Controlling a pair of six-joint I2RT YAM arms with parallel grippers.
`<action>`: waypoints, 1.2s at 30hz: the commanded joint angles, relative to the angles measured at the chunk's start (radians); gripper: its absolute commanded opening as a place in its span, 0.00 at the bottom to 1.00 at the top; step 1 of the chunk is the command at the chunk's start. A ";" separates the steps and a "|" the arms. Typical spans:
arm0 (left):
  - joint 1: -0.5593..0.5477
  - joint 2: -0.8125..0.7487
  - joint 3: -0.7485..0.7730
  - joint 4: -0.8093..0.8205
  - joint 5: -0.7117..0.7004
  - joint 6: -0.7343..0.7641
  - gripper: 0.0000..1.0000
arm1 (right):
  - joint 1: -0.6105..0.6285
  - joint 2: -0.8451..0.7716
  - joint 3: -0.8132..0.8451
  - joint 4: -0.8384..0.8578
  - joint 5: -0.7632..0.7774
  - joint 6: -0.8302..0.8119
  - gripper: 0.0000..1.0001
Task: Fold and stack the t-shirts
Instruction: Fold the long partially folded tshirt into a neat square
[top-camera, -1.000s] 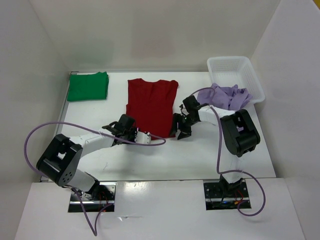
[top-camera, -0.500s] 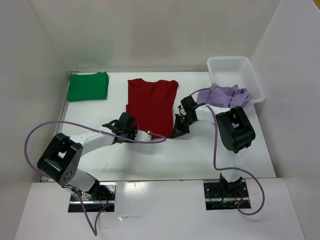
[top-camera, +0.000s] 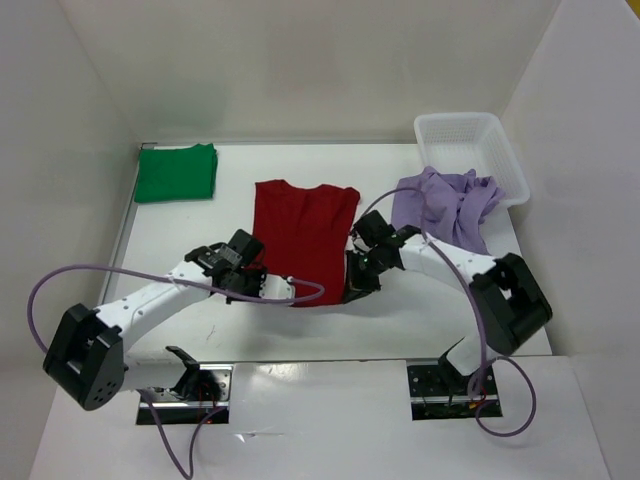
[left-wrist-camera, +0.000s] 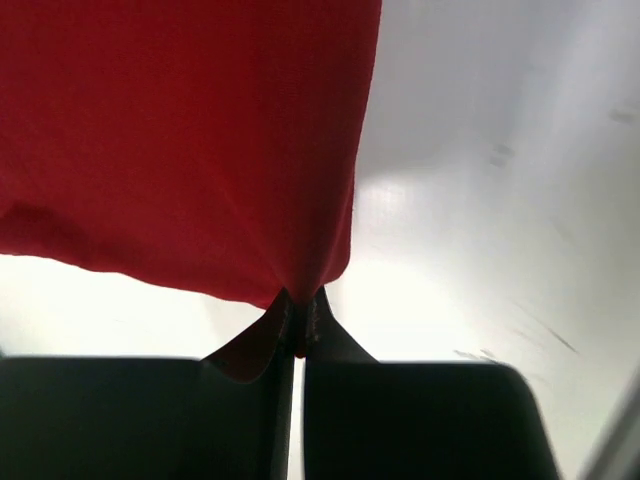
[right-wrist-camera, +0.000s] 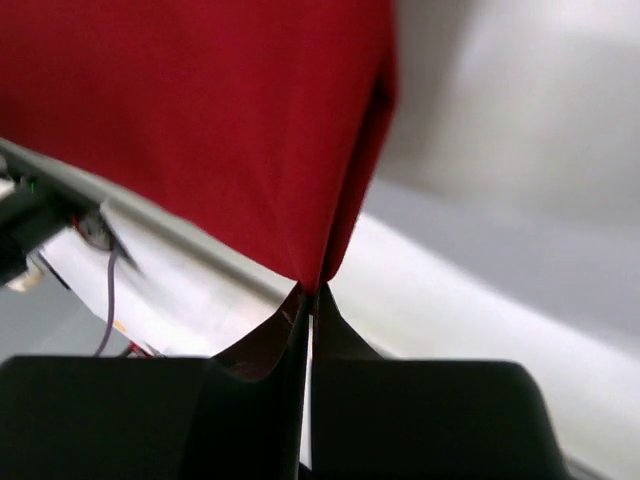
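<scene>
So the left gripper (left-wrist-camera: 297, 312) and right gripper (right-wrist-camera: 308, 292) are each pinched tight on a near-hem corner of the dark red shirt (top-camera: 302, 230), spread on the table (top-camera: 420, 320) between the green shirt (top-camera: 176, 172) and lavender shirt (top-camera: 445, 205).

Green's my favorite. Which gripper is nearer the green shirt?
Left. The left gripper holds the red shirt at the corner toward the green shirt; the right gripper holds the opposite corner.

walls (top-camera: 300, 60): plain white, three sides | table (top-camera: 170, 235): white | light: soft, even
</scene>
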 joint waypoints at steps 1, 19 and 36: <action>-0.031 -0.075 0.058 -0.214 0.072 -0.038 0.00 | 0.094 -0.117 -0.026 -0.104 0.033 0.096 0.00; -0.024 -0.107 0.544 -0.604 0.370 -0.201 0.00 | 0.421 -0.665 -0.017 -0.313 0.063 0.584 0.00; 0.116 0.467 0.864 -0.288 0.381 -0.396 0.00 | -0.043 -0.724 -0.096 -0.282 0.017 0.371 0.00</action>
